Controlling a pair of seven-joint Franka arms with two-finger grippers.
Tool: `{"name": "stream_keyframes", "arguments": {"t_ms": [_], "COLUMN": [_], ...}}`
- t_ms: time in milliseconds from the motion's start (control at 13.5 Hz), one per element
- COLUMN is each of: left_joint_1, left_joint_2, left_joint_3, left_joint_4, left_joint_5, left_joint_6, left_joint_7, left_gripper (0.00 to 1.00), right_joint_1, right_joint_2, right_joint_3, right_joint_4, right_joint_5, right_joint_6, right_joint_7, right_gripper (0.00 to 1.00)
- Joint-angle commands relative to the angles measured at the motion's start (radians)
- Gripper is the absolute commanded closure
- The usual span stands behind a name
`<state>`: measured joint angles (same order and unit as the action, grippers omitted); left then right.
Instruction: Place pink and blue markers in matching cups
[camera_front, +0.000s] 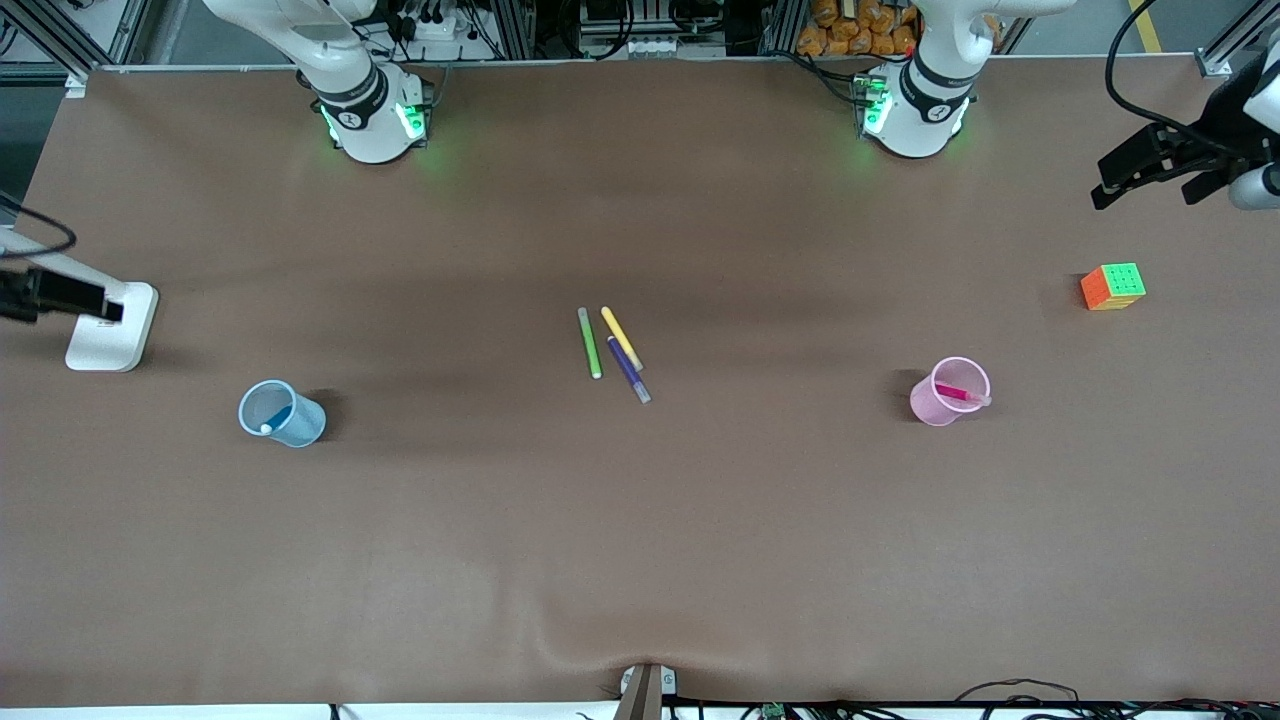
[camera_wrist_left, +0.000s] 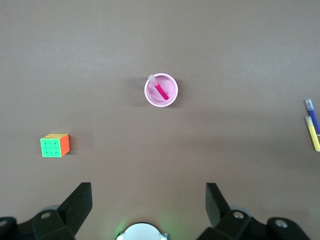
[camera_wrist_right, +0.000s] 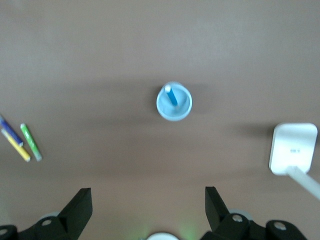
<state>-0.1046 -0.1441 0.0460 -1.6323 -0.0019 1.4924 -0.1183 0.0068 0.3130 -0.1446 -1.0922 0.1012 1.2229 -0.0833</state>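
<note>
The pink marker stands tilted inside the pale pink cup, toward the left arm's end of the table, with its pale cap over the rim. The blue marker stands inside the light blue cup, toward the right arm's end. My left gripper is open and empty, high over the table near its own base, well apart from the pink cup and pink marker. My right gripper is open and empty, high near its base, apart from the blue cup and blue marker.
Green, yellow and purple markers lie together mid-table. A colour cube sits toward the left arm's end, farther from the front camera than the pink cup. A white stand base with a white arm sits at the right arm's end.
</note>
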Motion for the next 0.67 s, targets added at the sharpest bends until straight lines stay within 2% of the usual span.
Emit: {"name": "stream_keyframes", "arguments": {"t_ms": [0,222,370,444,591], "left_joint_1": [0.000,0.000,0.000,0.000,-0.003], "left_joint_2": [0.011,0.009,0.009,0.009,0.009], "left_joint_3": [0.011,0.014,0.017,0.017,0.017], "left_joint_4": [0.043,0.045,0.045,0.045,0.045], "left_joint_5": [-0.012,-0.015,-0.015,-0.016,-0.016], "left_joint_6": [-0.020,-0.020,-0.020,-0.020,-0.020], "left_joint_7": [0.014,0.014,0.014,0.017,0.019], "left_gripper": [0.00,0.00,0.00,0.00,0.00], "right_joint_1": [-0.031,-0.028,-0.034,-0.031,-0.036], "right_joint_2": [-0.112,-0.340,-0.464,-0.495,-0.480], "right_joint_3": [0.042,0.052,0.103,0.108,0.106], "right_joint_4": [-0.124,-0.459,-0.625,-0.664,-0.646], "right_joint_5": [-0.021,-0.023,-0.053,-0.087,-0.113], "right_joint_6": [0.004,0.177,0.259,0.268,0.317], "right_joint_7": [0.034,0.129,0.155,0.157,0.139], "right_gripper": [0.00,0.00,0.00,0.00,0.00]}}
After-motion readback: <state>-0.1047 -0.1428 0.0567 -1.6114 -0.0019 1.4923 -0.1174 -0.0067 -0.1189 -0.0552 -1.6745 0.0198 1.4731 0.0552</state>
